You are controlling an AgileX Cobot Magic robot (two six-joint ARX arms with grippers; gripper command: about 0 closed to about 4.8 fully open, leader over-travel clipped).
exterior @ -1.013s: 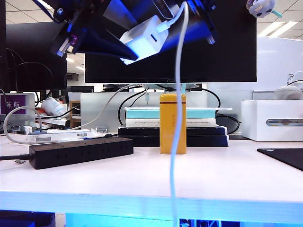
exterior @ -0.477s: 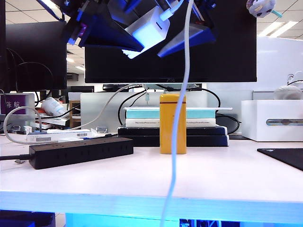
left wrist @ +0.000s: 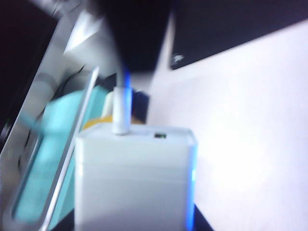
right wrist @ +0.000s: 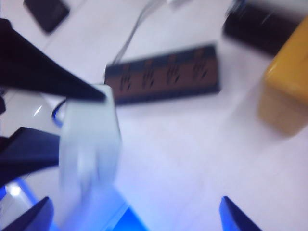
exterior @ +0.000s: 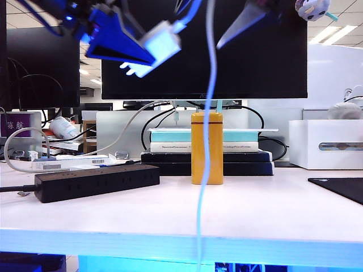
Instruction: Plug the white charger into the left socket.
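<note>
Purple sign reads 陈航; white charger [exterior: 160, 43] in left gripper [exterior: 148, 50]; right gripper [right wrist: 134, 211] agape

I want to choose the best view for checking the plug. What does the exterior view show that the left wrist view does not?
Only the exterior view shows the black power strip lying on the table, the right gripper with open jaws high up, and the cable hanging down. Only the left wrist view shows the charger's top face with its port. Both show the white charger held in the left gripper, and the yellow tin.
</note>
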